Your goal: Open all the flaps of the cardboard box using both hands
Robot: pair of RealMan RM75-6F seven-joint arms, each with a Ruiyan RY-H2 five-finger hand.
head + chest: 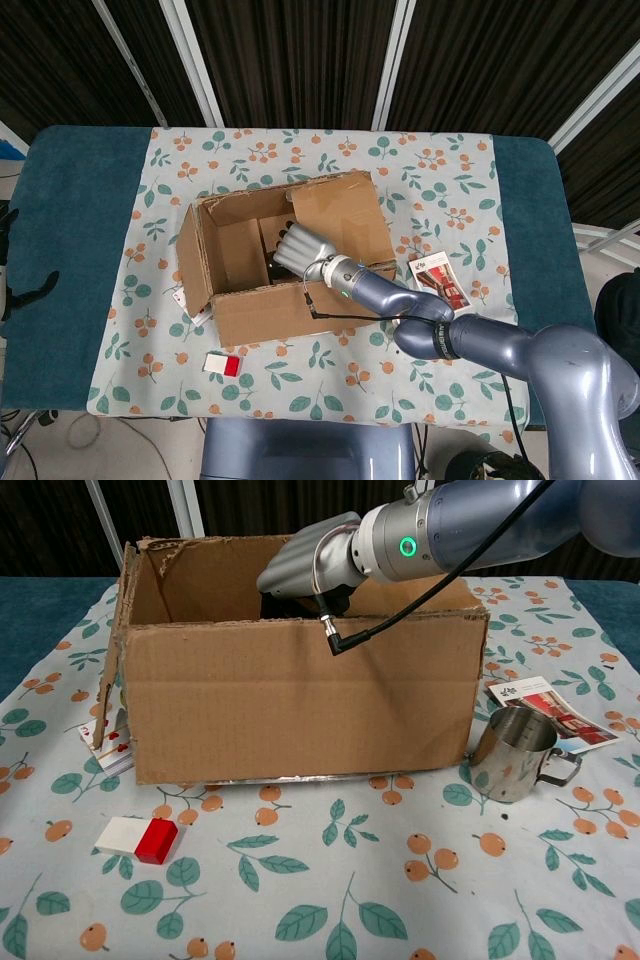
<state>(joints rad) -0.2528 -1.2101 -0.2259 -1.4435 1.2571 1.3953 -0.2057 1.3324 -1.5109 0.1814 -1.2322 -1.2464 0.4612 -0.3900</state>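
Observation:
The brown cardboard box [258, 312] stands open-topped in the middle of the flowered cloth, its front wall [300, 700] facing the chest view. Its right flap [345, 215] is not folded out to the right, and the left flap [128, 575] stands up. My right hand [300, 248] reaches over the right side into the box, with its fingers mostly closed and nothing seen in them. In the chest view the back of the right hand [305, 565] shows above the front wall, which hides the fingers. My left hand shows at the left edge of the head view.
A steel cup [515, 752] stands just right of the box, with a booklet [548, 708] behind it. A red and white block [138, 838] lies in front of the box's left corner. A card pack [105, 742] lies against the box's left wall.

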